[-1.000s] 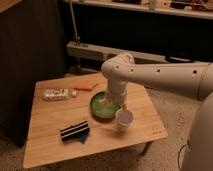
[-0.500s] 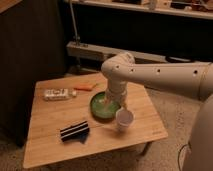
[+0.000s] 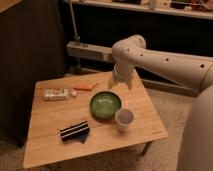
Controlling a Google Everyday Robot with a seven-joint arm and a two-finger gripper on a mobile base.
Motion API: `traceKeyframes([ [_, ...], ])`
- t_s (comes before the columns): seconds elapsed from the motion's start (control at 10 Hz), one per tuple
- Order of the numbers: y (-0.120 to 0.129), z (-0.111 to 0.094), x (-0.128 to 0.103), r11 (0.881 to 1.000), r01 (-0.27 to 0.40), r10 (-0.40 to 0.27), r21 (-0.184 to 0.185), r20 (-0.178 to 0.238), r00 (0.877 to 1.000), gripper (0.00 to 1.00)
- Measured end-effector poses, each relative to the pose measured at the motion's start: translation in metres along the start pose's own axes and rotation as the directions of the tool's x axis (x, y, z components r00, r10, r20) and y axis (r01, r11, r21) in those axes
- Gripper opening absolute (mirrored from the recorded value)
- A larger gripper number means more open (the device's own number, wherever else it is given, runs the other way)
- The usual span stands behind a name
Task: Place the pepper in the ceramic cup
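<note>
The pepper (image 3: 85,87), small and orange-red, lies on the wooden table (image 3: 50,140) near its far edge, right of a clear bottle. The ceramic cup (image 3: 124,119), small and white with a purplish inside, stands upright near the right front, just right of the green dish. My gripper (image 3: 120,83) hangs from the white arm (image 3: 165,62) over the table's far right part, behind the dish and to the right of the pepper. Its fingers point down, apart, with nothing between them.
A green round dish (image 3: 105,105) sits mid-table. A clear bottle with a white label lies at the far left. A black striped object (image 3: 74,130) rests near the front. Dark cabinets and a shelf stand behind the table.
The gripper has moved from over the green dish's edge up and back toward the table's far side. The pepper, cup and dish have not moved.
</note>
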Motion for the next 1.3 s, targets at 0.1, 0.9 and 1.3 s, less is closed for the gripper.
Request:
traceKeyframes([
  [0.1, -0.005, -0.002, -0.029, 0.996, 0.09, -0.09, -0.023, 0.016, 0.996, 0.65],
  [0.9, -0.003, 0.001, -0.076, 0.942, 0.332, -0.327, -0.046, 0.096, 0.94, 0.65],
  [1.3, 0.029, 0.011, -0.044, 0.855, 0.514, -0.491, -0.066, 0.212, 0.845, 0.65],
])
